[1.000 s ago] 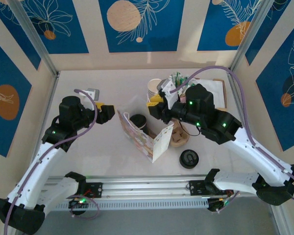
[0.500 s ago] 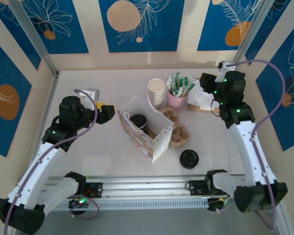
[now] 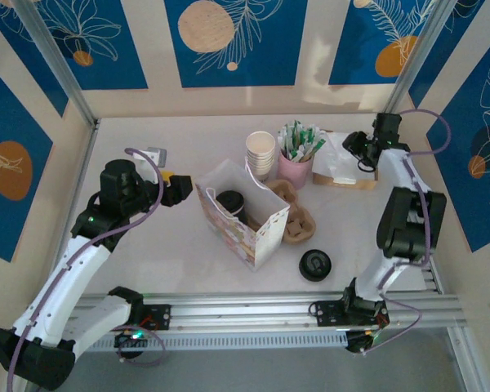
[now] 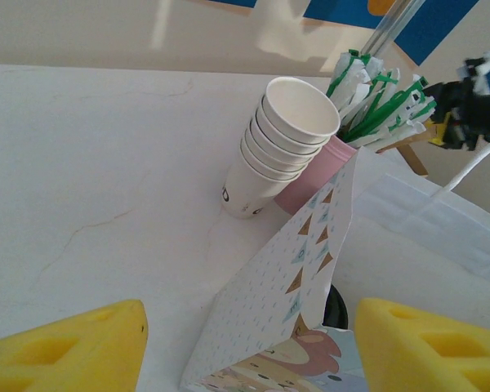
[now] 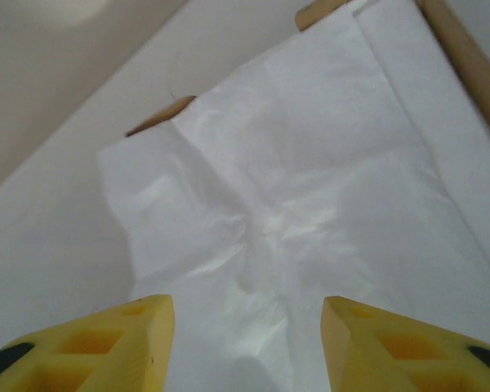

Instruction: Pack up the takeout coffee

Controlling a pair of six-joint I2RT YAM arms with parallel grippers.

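my left gripper (image 3: 177,189) sits left of centre in the top view, fingers spread wide and holding nothing, just beside the left edge of the paper bag (image 3: 253,234). the bag stands open mid-frame on the bench (image 3: 159,245), with the lidded coffee cup (image 3: 229,201) inside it. my right gripper (image 5: 247,343) is at the upper right, fingers parted and empty, over the white napkins (image 5: 310,188) on the wooden tray (image 5: 461,61). a loose black lid (image 3: 315,265) lies lower right of the bag.
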